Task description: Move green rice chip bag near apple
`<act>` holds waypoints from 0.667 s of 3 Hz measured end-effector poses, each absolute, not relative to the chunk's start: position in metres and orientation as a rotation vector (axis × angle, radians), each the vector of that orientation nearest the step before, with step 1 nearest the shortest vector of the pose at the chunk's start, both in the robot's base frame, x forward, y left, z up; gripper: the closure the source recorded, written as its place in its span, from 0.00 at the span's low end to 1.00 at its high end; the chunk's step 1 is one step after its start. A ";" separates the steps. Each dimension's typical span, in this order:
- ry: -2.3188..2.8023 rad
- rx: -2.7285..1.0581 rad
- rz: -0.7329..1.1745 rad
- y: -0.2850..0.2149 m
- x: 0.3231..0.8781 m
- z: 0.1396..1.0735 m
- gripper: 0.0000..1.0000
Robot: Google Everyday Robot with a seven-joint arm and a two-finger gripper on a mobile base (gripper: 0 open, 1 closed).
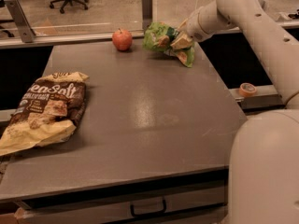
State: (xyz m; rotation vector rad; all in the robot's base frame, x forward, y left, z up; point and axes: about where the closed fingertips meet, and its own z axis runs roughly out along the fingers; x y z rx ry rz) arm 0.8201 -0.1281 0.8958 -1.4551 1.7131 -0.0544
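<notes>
The gripper is clamped on the green rice chip bag, holding it at the worktop's far edge. The apple sits just beside the bag, close but not touching.

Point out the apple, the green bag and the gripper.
apple (pixel 122 39): camera view, middle of its red skin.
green bag (pixel 158 36): camera view, its left half.
gripper (pixel 181 42): camera view, between fingertips clamped on the bag's right side, over the table's far edge.
</notes>
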 end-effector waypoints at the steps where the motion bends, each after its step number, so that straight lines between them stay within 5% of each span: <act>1: 1.735 -1.494 -0.101 -0.121 0.831 0.880 0.83; 2: 1.737 -1.510 -0.115 -0.116 0.833 0.876 0.59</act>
